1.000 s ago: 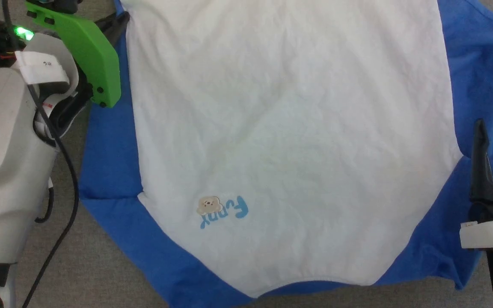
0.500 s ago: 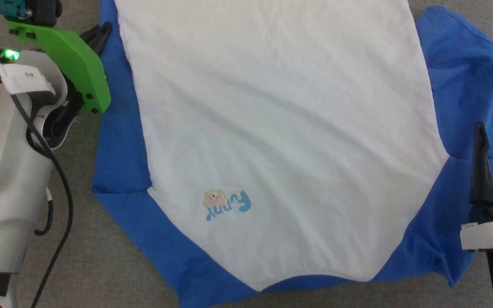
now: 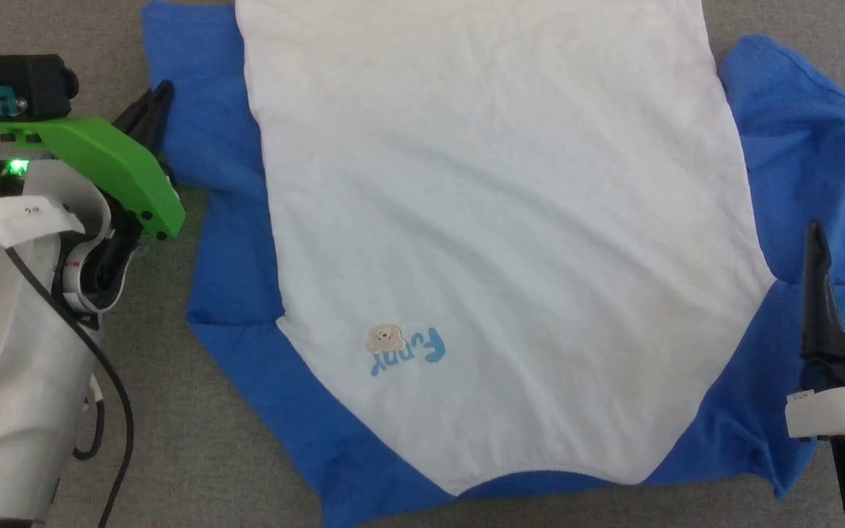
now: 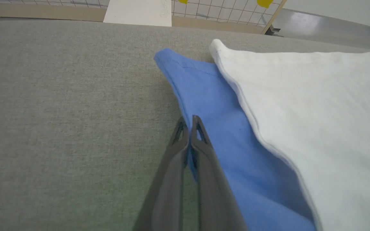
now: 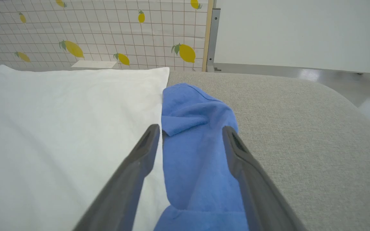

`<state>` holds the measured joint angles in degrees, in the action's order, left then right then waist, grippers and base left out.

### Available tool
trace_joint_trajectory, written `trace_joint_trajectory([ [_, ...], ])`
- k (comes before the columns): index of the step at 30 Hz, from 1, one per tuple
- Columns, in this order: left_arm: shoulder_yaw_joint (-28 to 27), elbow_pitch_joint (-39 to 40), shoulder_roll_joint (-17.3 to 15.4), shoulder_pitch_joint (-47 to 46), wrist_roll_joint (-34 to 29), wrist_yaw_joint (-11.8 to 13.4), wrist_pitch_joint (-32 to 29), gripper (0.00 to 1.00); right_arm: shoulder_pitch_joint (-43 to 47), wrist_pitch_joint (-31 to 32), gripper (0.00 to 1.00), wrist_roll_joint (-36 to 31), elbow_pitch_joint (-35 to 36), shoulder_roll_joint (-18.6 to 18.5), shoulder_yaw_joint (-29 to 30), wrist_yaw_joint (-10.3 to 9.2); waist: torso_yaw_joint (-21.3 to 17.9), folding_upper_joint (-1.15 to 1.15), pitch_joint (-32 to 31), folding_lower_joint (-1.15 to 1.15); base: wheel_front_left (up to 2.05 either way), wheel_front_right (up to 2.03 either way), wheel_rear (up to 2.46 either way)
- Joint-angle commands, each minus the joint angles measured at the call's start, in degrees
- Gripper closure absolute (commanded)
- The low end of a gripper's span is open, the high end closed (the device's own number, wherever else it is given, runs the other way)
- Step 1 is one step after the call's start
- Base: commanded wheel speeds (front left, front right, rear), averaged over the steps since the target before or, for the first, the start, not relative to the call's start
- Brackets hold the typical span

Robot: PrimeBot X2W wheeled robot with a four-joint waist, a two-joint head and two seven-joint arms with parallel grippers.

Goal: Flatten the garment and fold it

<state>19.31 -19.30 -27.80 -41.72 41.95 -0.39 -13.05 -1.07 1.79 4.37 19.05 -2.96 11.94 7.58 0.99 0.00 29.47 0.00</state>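
- The print [image 3: 408, 350] on the shirt [image 3: 496, 220] says "Funny" next to a little bear, upside down in the head view.
- Shirt's spread on the grey bench [image 3: 173, 440], long axis top to bottom of frame, collar [image 3: 540, 480] at the bottom.
- Left end effector [image 4: 189, 123] is pressed together, pinching the blue side edge, upper left.
- Right end effector [image 5: 191, 128] is spread wide over the rumpled sleeve [image 5: 198, 109], right side.
- White box [image 4: 138, 12] sits past the bench's far edge.

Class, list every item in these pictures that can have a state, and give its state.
T-shirt: spread out on the grey surface, unfolded, lightly creased.
Left gripper: shut, pinching the T-shirt's blue side edge.
Right gripper: open, fingers either side of blue fabric.
Blue sleeve: bunched, not flat.
Green light: lit.
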Motion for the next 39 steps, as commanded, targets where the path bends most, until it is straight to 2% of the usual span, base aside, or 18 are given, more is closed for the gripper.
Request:
trace_joint_trajectory([
  [1,-0.7,0.7,0.1,1.6,0.8,0.0,1.6,1.0,0.4,0.2,0.0,-0.3,0.3,0.1,0.0,-0.09,0.1,0.0,-0.6,0.0,0.0,0.0,0.0],
  [5,-3.4,3.7,-0.5,6.1,2.4,-0.1,6.3,1.0,1.2,0.1,0.0,-0.1,-0.2,0.1,0.3,-0.09,0.1,0.0,-2.5,0.0,0.0,0.0,0.0],
  [9,-6.3,8.2,-1.9,12.4,3.3,1.1,10.0,1.0,2.1,-0.1,0.0,0.5,-0.8,0.1,0.7,-0.09,0.4,0.0,-5.2,0.0,0.0,0.0,0.0],
  [19,-16.9,23.3,-3.4,31.9,7.0,7.1,17.8,1.0,5.2,-0.6,0.0,2.5,-2.8,0.1,1.6,-0.09,1.7,0.0,-13.1,0.0,0.0,0.0,0.0],
  [24,-21.8,28.4,-2.8,40.5,8.0,9.4,21.3,1.0,7.0,-0.6,0.0,3.4,-3.4,0.1,2.2,-0.09,2.4,0.0,-16.7,0.0,0.0,0.0,0.0],
  [28,-25.3,31.5,-1.6,46.6,7.8,12.8,23.4,1.0,8.3,-0.6,0.0,3.9,-3.6,0.1,2.9,-0.09,2.8,0.0,-19.1,0.0,0.0,0.0,0.0],
  [33,-26.8,34.6,0.1,52.5,7.3,15.9,23.9,1.0,9.8,-0.8,0.0,4.8,-4.0,0.1,3.4,-0.09,3.3,0.0,-21.8,0.0,0.0,0.0,0.0],
  [39,-24.9,37.9,0.1,54.9,5.5,17.4,22.8,1.0,11.2,-0.9,0.0,5.6,-4.6,0.1,3.5,-0.09,3.7,0.0,-24.6,0.0,0.0,0.0,0.0],
])
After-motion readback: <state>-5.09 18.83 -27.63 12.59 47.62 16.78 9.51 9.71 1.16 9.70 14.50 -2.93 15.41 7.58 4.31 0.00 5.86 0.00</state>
